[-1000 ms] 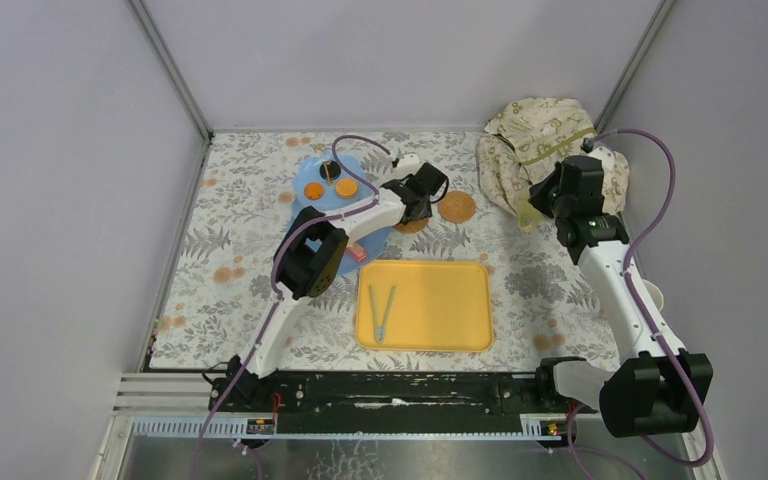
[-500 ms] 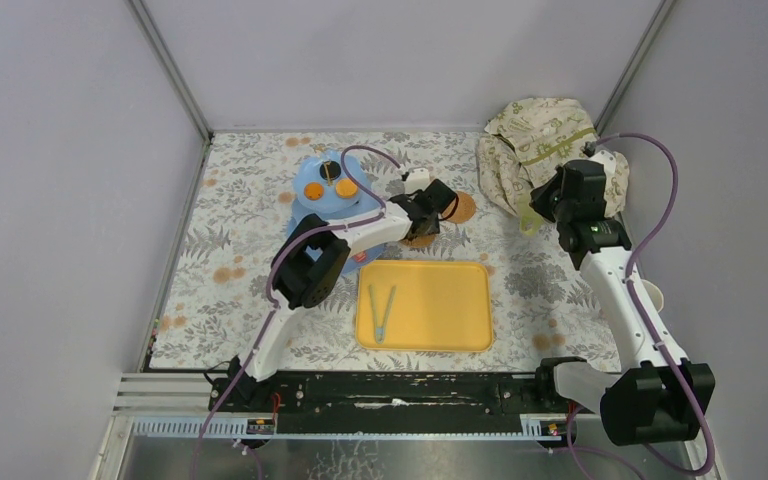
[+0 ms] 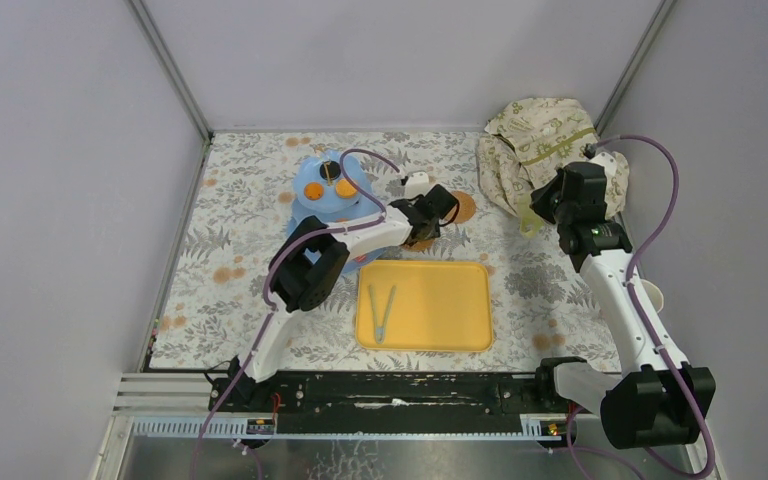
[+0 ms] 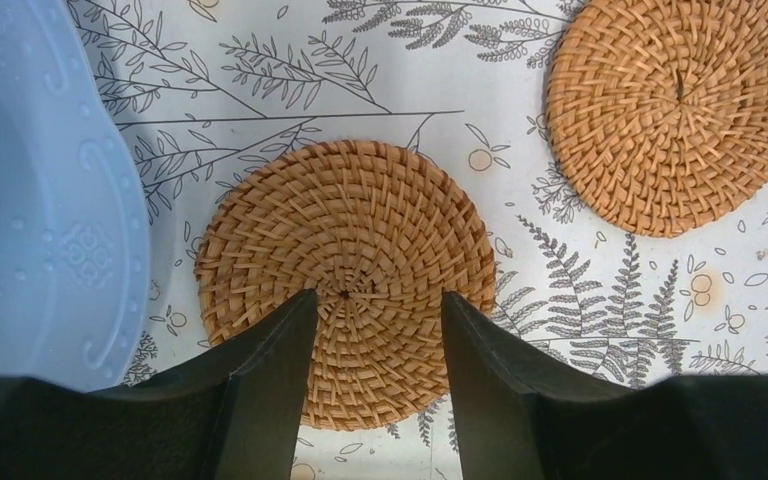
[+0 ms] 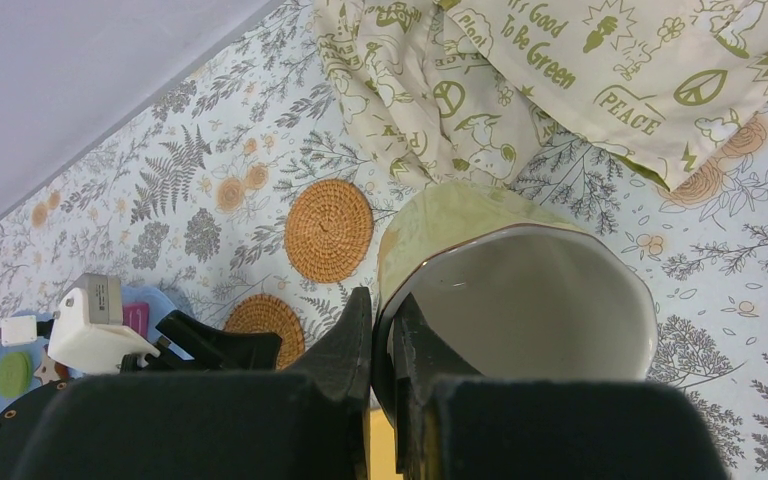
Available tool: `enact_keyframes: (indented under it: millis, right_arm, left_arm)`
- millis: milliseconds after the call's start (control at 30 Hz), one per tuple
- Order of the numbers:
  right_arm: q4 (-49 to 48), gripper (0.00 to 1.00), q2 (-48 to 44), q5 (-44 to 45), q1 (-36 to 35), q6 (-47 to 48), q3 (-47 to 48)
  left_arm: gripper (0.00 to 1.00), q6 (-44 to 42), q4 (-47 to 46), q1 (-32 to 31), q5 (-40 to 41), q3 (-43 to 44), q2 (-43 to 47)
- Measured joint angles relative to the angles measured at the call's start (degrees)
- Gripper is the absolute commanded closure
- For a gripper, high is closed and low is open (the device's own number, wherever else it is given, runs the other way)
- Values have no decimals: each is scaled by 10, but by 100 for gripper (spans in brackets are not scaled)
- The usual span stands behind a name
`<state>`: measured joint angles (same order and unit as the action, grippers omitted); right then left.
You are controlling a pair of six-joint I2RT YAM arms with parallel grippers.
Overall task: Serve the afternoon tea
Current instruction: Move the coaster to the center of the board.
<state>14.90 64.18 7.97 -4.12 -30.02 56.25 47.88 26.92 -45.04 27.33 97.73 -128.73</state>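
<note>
left end effector spread over one woven coaster, right end effector pinching a pale cup by its rim

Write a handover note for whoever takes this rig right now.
Left end effector: open, over the coaster beside the two-tier stand.
Right end effector: shut on a pale cup, by its rim, near the cream cloth.
Second coaster lies bare alongside the first.
Done: biscuits on the stand, coasters laid.
To do: cup onto a coaster; no cup is on either yet.
</note>
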Motion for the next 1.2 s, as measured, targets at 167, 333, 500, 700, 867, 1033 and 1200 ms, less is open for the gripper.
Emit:
enact_keyframes:
  millis: [167, 333, 500, 700, 867, 1033, 1200]
  right_arm:
    - [0, 100, 0, 0, 0, 0, -3]
    - [0, 100, 0, 0, 0, 0, -3]
    - [0, 100, 0, 1, 0, 0, -3]
    - [0, 100, 0, 13, 0, 0, -3]
    - [-1, 100, 2, 32, 0, 2, -3]
    - [-2, 100, 3, 49, 0, 2, -3]
    - [-3, 100, 3, 51, 0, 2, -3]
  left_arm:
    - [42, -16, 4, -9, 19, 10, 0]
    - [42, -47, -10, -12, 38, 45, 0]
    - [42, -90, -43, -12, 41, 65, 0]
    - [43, -141, -87, -12, 10, 128, -27]
    - [43, -166, -116, -10, -26, 174, -73]
    - [43, -168, -120, -5, -56, 209, -122]
    - [44, -167, -113, 5, -86, 237, -158]
